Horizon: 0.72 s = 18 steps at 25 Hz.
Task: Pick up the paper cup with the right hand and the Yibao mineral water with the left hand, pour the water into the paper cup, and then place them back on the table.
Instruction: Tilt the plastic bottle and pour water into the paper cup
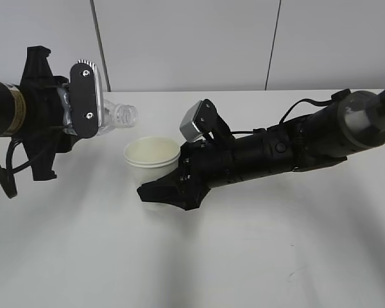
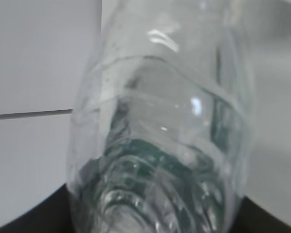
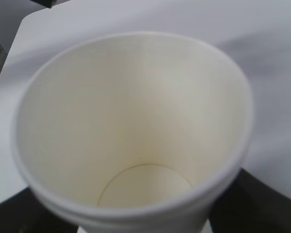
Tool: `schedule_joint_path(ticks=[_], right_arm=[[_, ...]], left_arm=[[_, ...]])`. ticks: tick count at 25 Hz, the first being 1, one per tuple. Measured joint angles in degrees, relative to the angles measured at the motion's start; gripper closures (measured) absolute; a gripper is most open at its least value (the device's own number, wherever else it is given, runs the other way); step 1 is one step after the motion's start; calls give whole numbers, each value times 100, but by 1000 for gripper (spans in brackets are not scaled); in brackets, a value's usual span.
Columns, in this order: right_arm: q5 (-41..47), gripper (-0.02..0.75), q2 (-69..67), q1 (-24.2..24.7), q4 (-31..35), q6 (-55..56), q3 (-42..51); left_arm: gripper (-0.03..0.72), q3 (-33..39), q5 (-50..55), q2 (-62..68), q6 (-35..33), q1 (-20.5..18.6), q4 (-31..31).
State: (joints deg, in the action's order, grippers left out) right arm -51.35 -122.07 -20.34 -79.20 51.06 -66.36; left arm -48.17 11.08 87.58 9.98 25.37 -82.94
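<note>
The clear ribbed plastic Yibao mineral water lies almost level above the white table, clamped in the left hand, its capless mouth just left of the paper cup. The smooth cream cup, tapered with a rolled rim, is gripped by the right hand, whose arm stretches low from the right

paper cup fills the frame, seen from above into its open mouth. rolled rim, cream inner wall, round bottom visible low in frame, looks dry. white table behind it. dark blurred shapes at both lower corners.
</note>
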Motion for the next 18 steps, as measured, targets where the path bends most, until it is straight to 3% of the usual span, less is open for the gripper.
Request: schedule_joint_path(ticks=[11, 18], right_arm=[[-12, 205, 0, 0, 0, 23, 0], [-12, 205, 0, 0, 0, 23, 0]], left_arm=[[326, 0, 117, 0, -4, 11, -236], [329, 0, 562, 89, -4, 322, -463]])
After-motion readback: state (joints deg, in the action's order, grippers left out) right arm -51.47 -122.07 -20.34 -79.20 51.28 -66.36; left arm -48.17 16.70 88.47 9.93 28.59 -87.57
